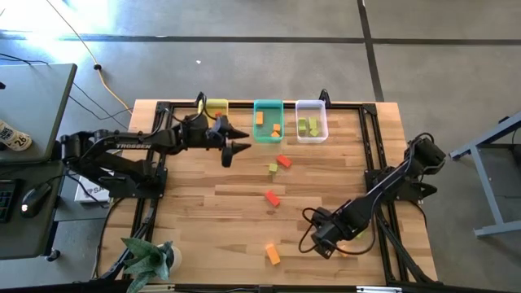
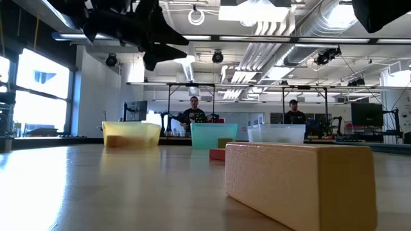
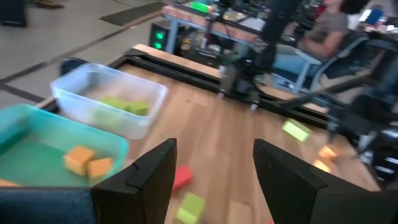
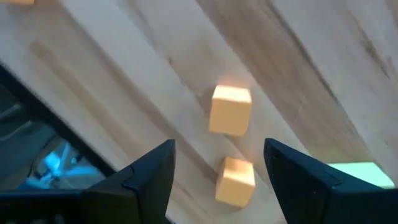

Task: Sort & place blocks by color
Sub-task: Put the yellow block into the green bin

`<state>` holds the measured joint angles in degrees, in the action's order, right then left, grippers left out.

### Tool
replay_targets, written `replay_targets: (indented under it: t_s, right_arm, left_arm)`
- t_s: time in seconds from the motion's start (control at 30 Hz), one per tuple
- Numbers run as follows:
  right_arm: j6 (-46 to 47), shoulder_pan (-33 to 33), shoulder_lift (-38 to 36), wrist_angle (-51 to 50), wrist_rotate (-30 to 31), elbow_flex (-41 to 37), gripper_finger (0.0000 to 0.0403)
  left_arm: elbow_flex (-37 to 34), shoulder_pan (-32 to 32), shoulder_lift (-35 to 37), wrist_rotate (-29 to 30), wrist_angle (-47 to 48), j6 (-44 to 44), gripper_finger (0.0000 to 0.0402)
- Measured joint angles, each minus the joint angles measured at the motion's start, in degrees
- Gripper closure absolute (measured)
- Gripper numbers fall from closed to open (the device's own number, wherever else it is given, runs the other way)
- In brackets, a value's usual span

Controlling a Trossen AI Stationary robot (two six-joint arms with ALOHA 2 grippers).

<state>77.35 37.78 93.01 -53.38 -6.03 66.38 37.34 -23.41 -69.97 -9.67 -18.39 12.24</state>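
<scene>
The wooden table (image 1: 203, 203) carries a teal bin (image 1: 268, 120) at its far edge, holding orange blocks (image 1: 276, 130). Just beside it, the left gripper (image 1: 236, 140) hovers, fingers spread and empty. Nearer than the bin lie a red block (image 1: 283, 161), a light green block (image 1: 273, 168) and a red bar (image 1: 272, 197). Well apart, the right gripper (image 4: 217, 180) hangs open, seemingly empty, over two orange cubes (image 4: 231, 110).

The yellow bin (image 1: 216, 106) is half hidden under the left claw's arm, but a red block can be seen in it. The right wrist view cuts a light green block (image 4: 356, 169) off at the edge, and the two orange blocks (image 4: 231, 110) there are blurry.
</scene>
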Motion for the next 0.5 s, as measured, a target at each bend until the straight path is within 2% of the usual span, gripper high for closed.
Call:
replay_targets:
  t_s: [0.13,0.3,0.5]
  right_arm:
    - [1.25,0.26,0.0,1.98,2.6,-1.97,0.0163]
    - [1.28,0.26,0.0,7.27,2.34,-5.8,0.0162]
    - [3.39,0.26,0.0,11.35,0.19,-11.12,0.0162]
  left_arm:
    - [0.0,2.81,0.0,0.1,0.03,1.3,0.02]
    - [0.0,5.69,0.0,2.84,0.07,1.33,0.02]
    - [0.0,7.49,0.0,3.04,0.09,1.33,0.02]
